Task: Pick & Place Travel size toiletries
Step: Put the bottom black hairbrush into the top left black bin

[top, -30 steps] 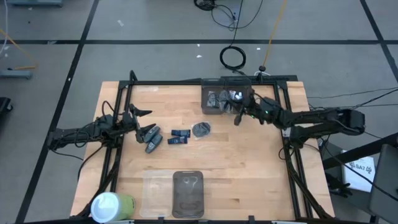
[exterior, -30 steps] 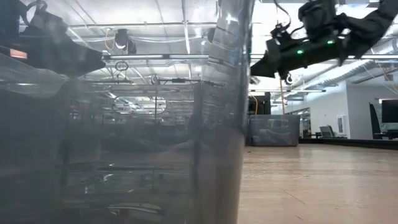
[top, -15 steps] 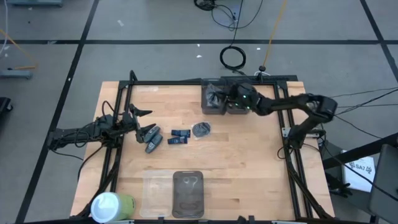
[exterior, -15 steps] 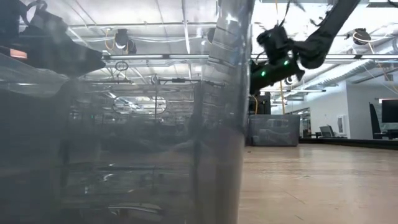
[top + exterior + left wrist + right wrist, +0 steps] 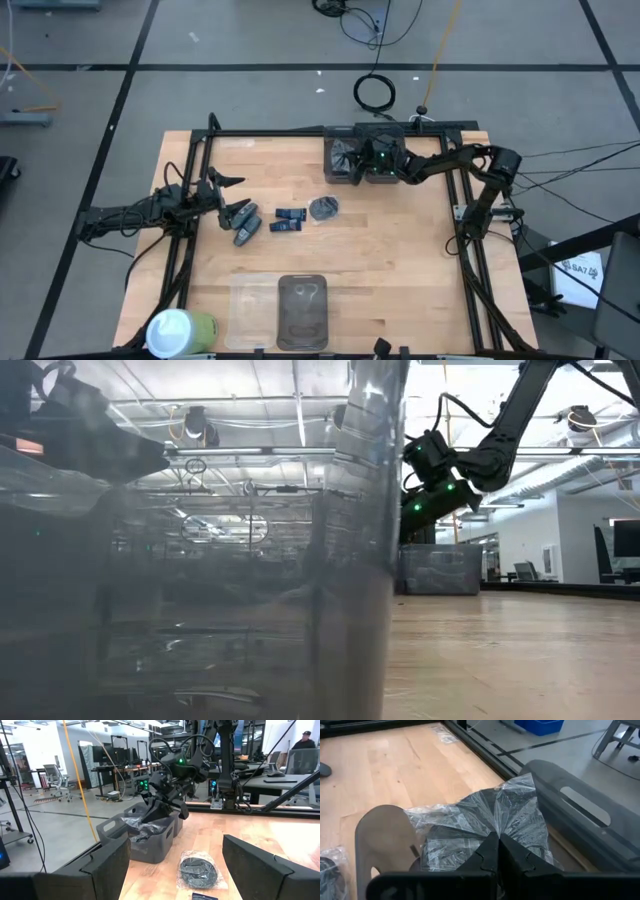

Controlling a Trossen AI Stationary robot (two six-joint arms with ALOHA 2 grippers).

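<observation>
Two arms work over the wooden bench (image 5: 400, 280). The right gripper (image 5: 368, 160) hangs over a pair of dark grey bins (image 5: 360, 160) at the bench's far edge, its jaws pressed fully together on the gathered plastic of a clear-wrapped dark packet (image 5: 485, 832). That packet sits directly under the jaws, between the tall rounded bin wall (image 5: 580, 815) on one side and a lower curved divider (image 5: 385, 835) on the other. The left wrist view shows the same gripper (image 5: 170, 802) tipped down into the bins (image 5: 145, 837), with crinkled wrapping showing above the rim.

The left gripper (image 5: 232, 195) waits at the bench's left side, jaws spread wide and holding nothing. Just ahead of those jaws lie grey oblong bottles (image 5: 243, 222), touching or nearly touching one another. Farther out from the jaws come two dark blue packs (image 5: 289, 219), and beyond them a round dark packet in clear wrap (image 5: 324, 207), lying flat on the wood between the left jaws and the bins; it also shows in the left wrist view (image 5: 199, 870).

Well away from both sets of jaws, at the near edge, are a see-through rectangular bin (image 5: 302, 310) and a white-and-green cylinder (image 5: 180, 333).
</observation>
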